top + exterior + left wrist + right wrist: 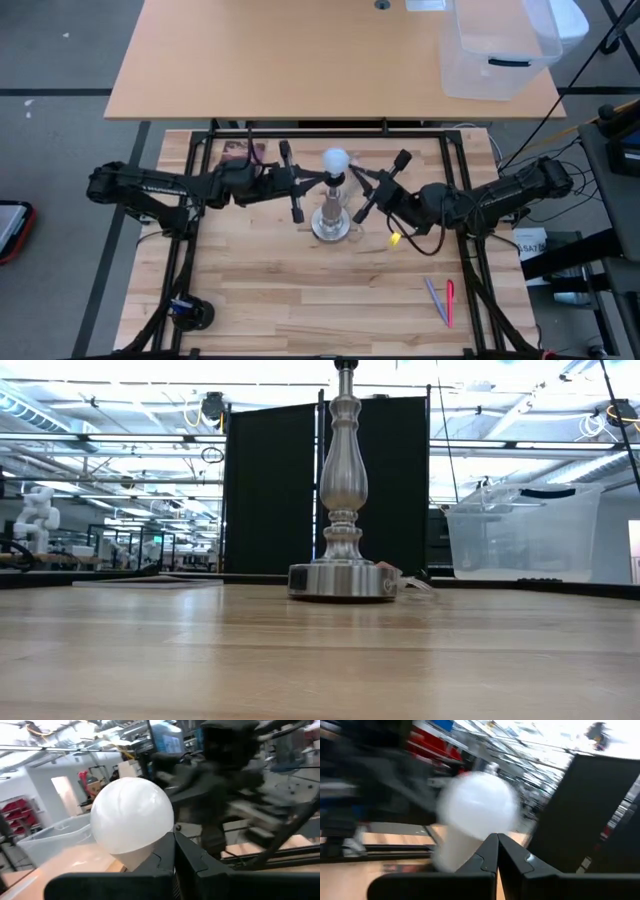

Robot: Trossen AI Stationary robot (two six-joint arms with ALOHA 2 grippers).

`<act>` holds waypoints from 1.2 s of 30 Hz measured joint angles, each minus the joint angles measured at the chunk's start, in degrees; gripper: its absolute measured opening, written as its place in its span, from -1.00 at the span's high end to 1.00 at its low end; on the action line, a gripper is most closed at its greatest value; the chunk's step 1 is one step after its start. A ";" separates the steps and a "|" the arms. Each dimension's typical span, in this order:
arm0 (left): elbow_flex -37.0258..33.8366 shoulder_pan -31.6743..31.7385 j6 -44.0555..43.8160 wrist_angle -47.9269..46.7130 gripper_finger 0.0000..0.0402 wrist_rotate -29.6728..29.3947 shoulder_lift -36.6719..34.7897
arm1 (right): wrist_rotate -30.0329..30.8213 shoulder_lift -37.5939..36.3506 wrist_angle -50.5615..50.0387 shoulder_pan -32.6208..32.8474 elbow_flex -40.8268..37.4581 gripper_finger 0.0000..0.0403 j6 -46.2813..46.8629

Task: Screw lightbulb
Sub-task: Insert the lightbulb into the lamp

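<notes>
1. Left end effector (296,190) and right end effector (372,190), fingers together, flank the stand (331,222) from either side; neither is clearly nearer.
2. We see the lightbulb (336,160) upright atop the stand, axis vertical, ungripped.

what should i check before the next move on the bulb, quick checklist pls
1. Lightbulb sits on top of the lamp stand: ok, high view shows it over the stand.
2. Bulb threaded fully into the socket: cannot tell, the joint is hidden.
3. Left pincer shut and close by the bulb: ok; contact with the bulb cannot tell.
4. Right pincer shut and close by the bulb: ok; contact cannot tell.
5. Stand upright with base flat on the table: ok in the low view.
6. Pens and yellow bit away from the stand: ok.
</notes>
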 joint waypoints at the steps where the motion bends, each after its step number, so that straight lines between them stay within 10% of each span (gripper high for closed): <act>1: 0.00 0.19 -0.02 -0.11 0.99 -0.58 0.00 | -0.86 0.03 -0.20 0.36 0.00 1.00 0.00; 23: 0.00 -1.72 -1.47 -4.63 0.99 -4.82 -1.57 | 6.23 0.11 -7.56 2.96 -0.04 1.00 4.17; 36: 0.02 -4.04 1.21 -1.14 0.99 0.47 -1.84 | -0.98 0.11 -0.11 -3.27 -0.04 1.00 -0.57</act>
